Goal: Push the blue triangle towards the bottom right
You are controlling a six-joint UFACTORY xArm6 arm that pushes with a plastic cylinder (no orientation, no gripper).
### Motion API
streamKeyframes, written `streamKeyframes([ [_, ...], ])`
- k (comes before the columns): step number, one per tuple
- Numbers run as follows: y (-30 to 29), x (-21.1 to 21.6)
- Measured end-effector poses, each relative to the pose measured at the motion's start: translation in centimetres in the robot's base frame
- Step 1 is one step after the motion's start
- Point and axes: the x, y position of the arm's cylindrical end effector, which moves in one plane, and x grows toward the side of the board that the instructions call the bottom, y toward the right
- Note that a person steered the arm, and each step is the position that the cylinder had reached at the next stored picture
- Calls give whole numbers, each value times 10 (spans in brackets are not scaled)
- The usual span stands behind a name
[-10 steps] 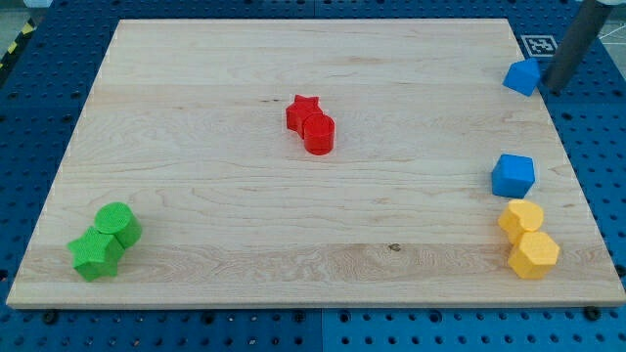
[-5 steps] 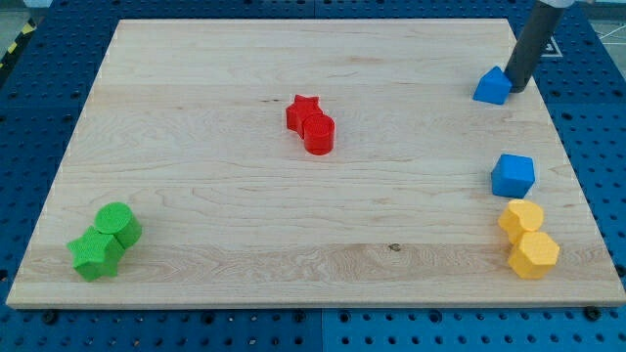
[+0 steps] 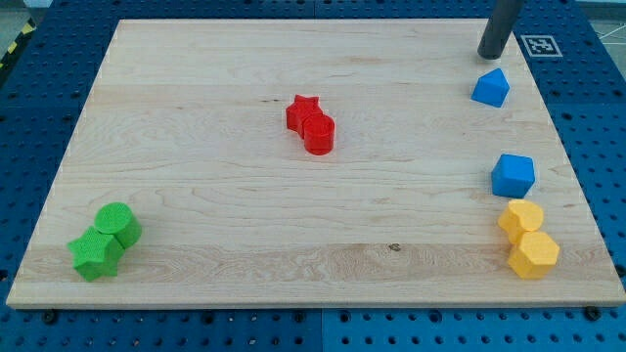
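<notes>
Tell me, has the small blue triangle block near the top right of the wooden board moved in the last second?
Yes. The blue triangle block slid toward the view's left, away from the printed marker at the board's corner. My tip now sits just above it.

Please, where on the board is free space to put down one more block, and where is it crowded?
Free: the wide stretch between the red pair and the blue triangle, and the bottom middle between the green pair and the yellow pair. Crowded: the view's right edge, with my tip, the blue cube and the yellows.
</notes>
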Motion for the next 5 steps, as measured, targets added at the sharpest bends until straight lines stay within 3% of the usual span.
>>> streamKeyframes([
  [2, -6, 29],
  [5, -6, 116],
])
